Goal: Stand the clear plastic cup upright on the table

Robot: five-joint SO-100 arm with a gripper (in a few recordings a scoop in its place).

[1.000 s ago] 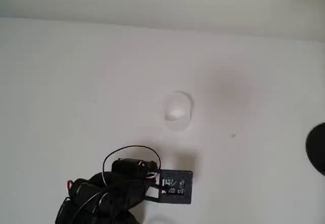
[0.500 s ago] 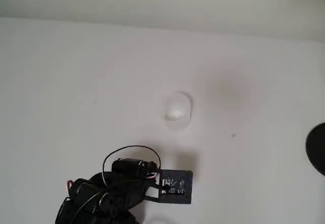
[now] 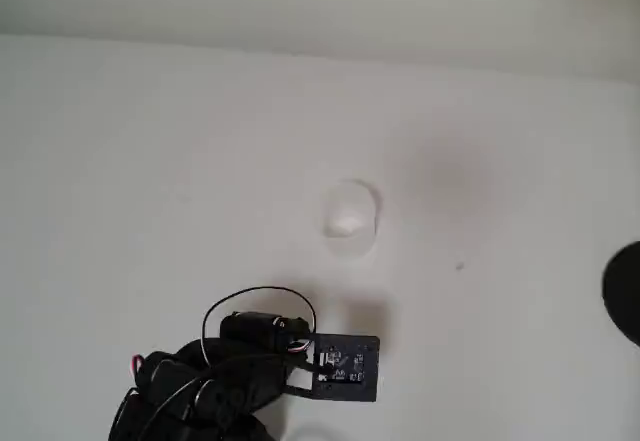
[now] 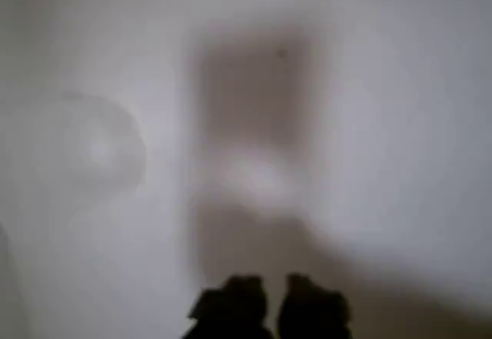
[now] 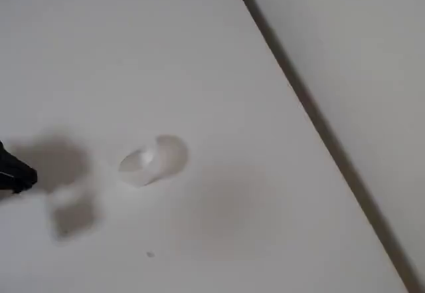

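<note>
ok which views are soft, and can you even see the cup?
Wrist view is blurred all over: pincer tips are dark blobs, clear plastic cup a ghost ring. Overhead and fixed views are sharper, but there the cup is only a faint whitish outline on the white table.

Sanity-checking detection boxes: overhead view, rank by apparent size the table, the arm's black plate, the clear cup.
1. Table, by far the largest.
2-3. Black plate and clear plastic cup look about alike; the plate sits nearer the camera, so no firm order.
</note>
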